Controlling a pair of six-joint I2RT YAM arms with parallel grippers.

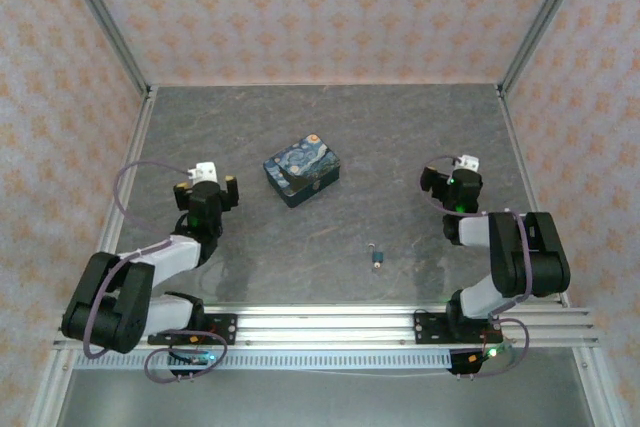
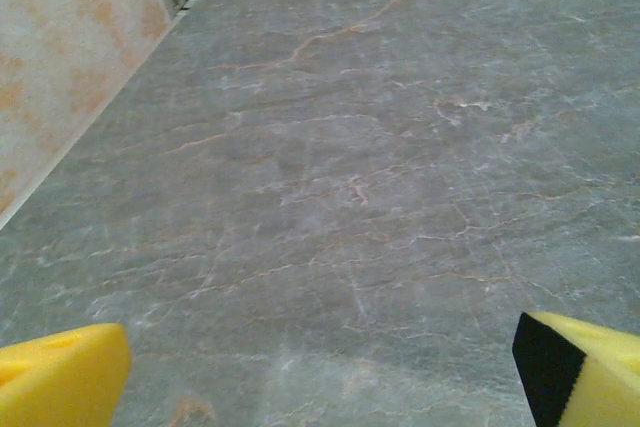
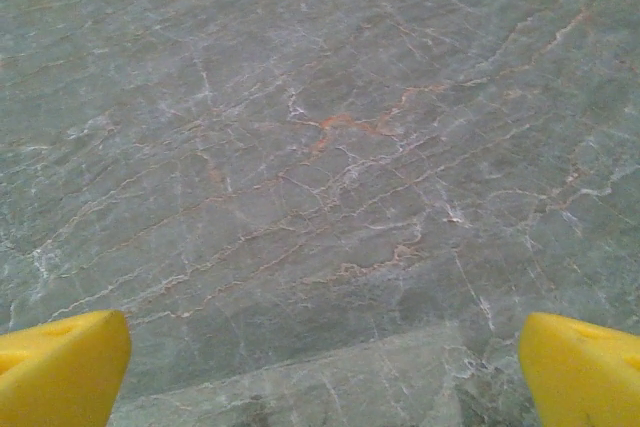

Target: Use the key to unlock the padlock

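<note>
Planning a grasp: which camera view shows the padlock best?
The top external view: the padlock lies small on the table, on the near side of the tin. Both wrist views look at grey tabletop beyond their yellow fingers.

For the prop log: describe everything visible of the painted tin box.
The tin is a small rectangular box with rounded corners, painted dark blue with pale swirls and yellowish spots. Its lid looks shut. It sits flat near the middle of the grey marbled table, turned askew to its edges. Only the table touches it; the tiny padlock lies apart, toward the near edge.
</note>
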